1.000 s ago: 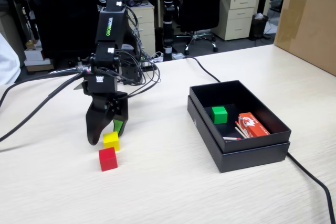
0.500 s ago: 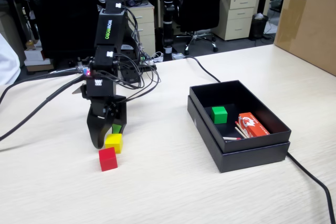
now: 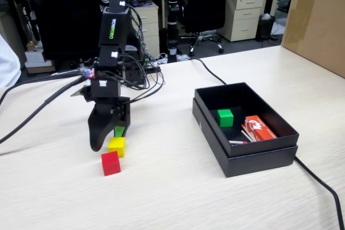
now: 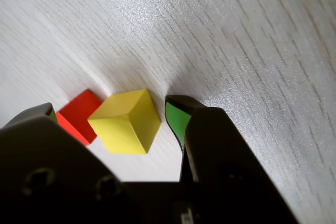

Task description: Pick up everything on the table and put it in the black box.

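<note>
gripper (image 3: 109, 143): jaws spread, low over the table (image 3: 178, 197), gripping nothing | yellow cube (image 4: 126, 121): on the tabletop between the two fingers, a gap visible to the green-padded finger (image 4: 177, 119) in the wrist view | red cube (image 3: 110, 162): just beside yellow, outside the jaws | green cube (image 3: 225, 117): inside black box (image 3: 259, 157)

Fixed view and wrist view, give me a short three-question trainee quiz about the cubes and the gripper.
1. True or false: the small green cube lies inside the matte black cardboard box.
2. Which cube sits between the gripper jaws: A red, B yellow, C green?
3. Fill in: the small red cube rests on the ____.

Key: 1 true. 2 B, the small yellow cube; gap visible, jaws open. 3 beige wood-grain table.
</note>
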Controlling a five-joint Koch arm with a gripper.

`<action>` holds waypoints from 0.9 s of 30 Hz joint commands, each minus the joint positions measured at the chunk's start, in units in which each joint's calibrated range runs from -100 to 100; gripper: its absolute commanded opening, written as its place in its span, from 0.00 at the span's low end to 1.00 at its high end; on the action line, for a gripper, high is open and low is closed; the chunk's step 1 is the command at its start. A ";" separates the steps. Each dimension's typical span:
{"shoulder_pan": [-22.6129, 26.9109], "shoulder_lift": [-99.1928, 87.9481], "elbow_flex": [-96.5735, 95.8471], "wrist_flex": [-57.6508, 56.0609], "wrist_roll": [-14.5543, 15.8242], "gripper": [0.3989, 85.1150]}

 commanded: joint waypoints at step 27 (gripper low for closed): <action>1.37 -2.33 -1.61 -2.04 -4.74 0.38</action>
